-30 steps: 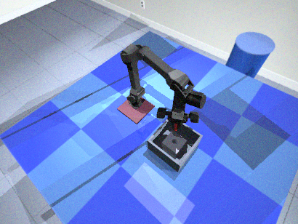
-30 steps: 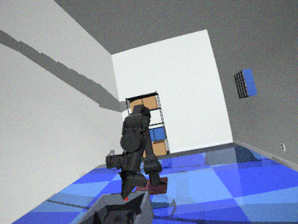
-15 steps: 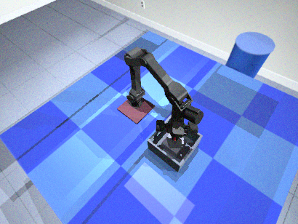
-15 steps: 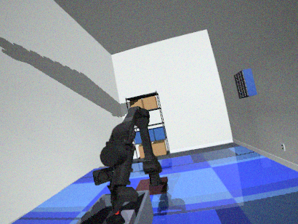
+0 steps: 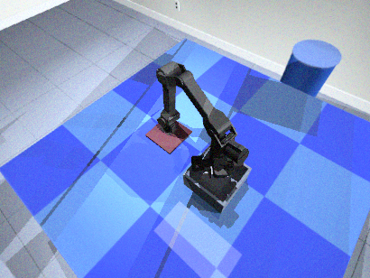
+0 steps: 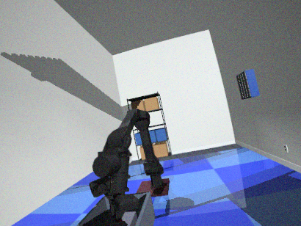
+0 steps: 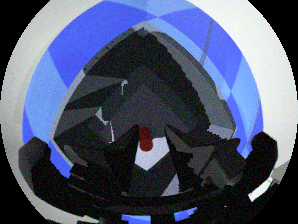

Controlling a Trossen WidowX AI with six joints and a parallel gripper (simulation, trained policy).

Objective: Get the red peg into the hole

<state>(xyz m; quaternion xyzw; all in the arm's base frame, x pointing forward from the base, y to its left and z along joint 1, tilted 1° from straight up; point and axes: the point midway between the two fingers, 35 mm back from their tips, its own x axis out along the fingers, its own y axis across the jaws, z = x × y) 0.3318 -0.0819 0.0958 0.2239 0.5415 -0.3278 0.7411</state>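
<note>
The dark open box (image 5: 203, 193) (image 6: 147, 210) stands under the arm, and its walls surround the view in the wrist picture. My gripper (image 5: 211, 172) (image 7: 152, 127) is down inside the box with its fingers apart, one on each side of the red peg (image 7: 146, 139). A gap shows between the peg and the right finger. The peg looks roughly upright over the pale plate (image 7: 151, 159) at the box bottom, and only a short length of it shows. How deep it sits in the hole cannot be told. The top and exterior views hide the peg behind the gripper and box walls.
The arm's base stands on a dark red square plate (image 5: 169, 143) (image 6: 144, 188) beside the box. A blue cylinder (image 5: 311, 68) stands by the wall. A shelf rack with boxes (image 6: 151, 104) is at the back in the exterior view.
</note>
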